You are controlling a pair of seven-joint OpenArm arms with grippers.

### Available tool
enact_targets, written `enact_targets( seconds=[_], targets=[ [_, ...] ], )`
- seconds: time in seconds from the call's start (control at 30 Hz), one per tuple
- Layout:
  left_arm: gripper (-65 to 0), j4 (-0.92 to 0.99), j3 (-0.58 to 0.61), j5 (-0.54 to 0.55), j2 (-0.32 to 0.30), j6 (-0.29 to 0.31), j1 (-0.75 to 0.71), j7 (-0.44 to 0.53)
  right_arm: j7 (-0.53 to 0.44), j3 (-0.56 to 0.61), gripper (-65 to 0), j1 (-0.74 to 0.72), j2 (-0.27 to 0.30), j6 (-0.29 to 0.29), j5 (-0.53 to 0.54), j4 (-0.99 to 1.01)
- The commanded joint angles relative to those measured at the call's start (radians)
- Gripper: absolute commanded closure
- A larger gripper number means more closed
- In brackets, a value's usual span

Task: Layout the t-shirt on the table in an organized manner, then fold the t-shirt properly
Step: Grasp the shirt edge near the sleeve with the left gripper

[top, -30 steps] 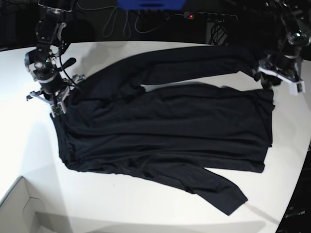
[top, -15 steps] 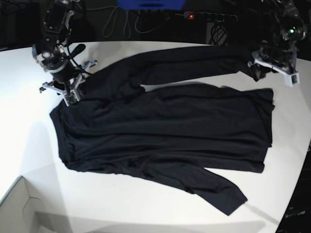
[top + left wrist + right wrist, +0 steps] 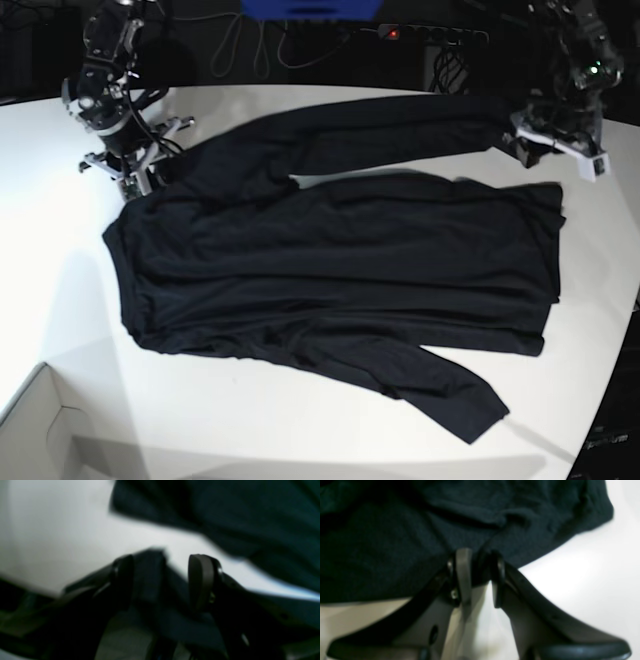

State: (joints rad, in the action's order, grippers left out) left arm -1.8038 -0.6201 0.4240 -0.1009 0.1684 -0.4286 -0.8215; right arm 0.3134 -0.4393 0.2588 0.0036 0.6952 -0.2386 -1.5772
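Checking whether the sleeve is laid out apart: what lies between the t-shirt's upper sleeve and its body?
In the base view, a narrow wedge of bare white table separates the t-shirt body from its upper sleeve.

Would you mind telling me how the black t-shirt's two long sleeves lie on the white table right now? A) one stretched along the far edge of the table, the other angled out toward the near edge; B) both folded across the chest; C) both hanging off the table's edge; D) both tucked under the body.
A: in the base view one sleeve of the t-shirt runs along the far side, the other juts out toward the near edge, both flat on the table.
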Motion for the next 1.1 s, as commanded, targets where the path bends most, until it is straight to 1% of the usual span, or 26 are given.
enact_targets(
  seconds=[0.0,0.1,0.27,0.33,0.47,0.63,0.7,0.87,0.97,1.07],
  targets=[
    [-34.1,-0.015,-0.004,0.009,-0.016,0.001,-0.003,0.023,0.069,-0.011,-14.7,0.012,0.006,0.003,-0.052,0.001],
    [-34.2,-0.014,-0.004,0.009,-0.032,0.001,-0.032,0.023,0.069,-0.017,-14.7,0.015,0.005,0.003,-0.052,-0.018],
    [-34.2,0.017,-0.004,0.008,-0.032,0.001,-0.037,0.023,0.069,-0.014,-14.7,0.035,0.002,0.003,-0.052,-0.061],
    [-34.2,0.031,-0.004,0.008,-0.032,0.001,-0.037,0.023,0.069,-0.016,-14.7,0.037,-0.012,0.003,-0.052,-0.065],
    [-34.2,0.072,-0.004,0.008,-0.033,0.001,-0.031,0.024,0.069,-0.017,-14.7,0.038,-0.018,0.003,-0.052,-0.085],
    [-34.2,0.138,0.001,0.006,-0.039,0.001,-0.031,0.080,0.069,-0.013,-14.7,0.050,-0.018,0.003,-0.052,-0.110],
    [-34.2,0.151,0.003,-0.006,-0.046,0.001,-0.031,0.084,0.069,-0.014,-14.7,0.052,-0.018,0.003,-0.052,-0.116],
    [-34.2,0.129,-0.004,0.002,-0.047,0.001,-0.031,0.084,0.069,-0.017,-14.7,0.052,-0.018,0.003,-0.052,-0.117],
    [-34.2,0.055,-0.007,0.003,-0.047,0.001,-0.031,0.081,0.069,-0.017,-14.7,0.052,-0.018,0.003,-0.052,-0.131],
    [-34.2,-0.034,-0.057,0.005,-0.036,0.001,-0.028,0.077,0.069,-0.017,-14.7,0.061,-0.027,0.003,-0.052,-0.151]
  ],
)
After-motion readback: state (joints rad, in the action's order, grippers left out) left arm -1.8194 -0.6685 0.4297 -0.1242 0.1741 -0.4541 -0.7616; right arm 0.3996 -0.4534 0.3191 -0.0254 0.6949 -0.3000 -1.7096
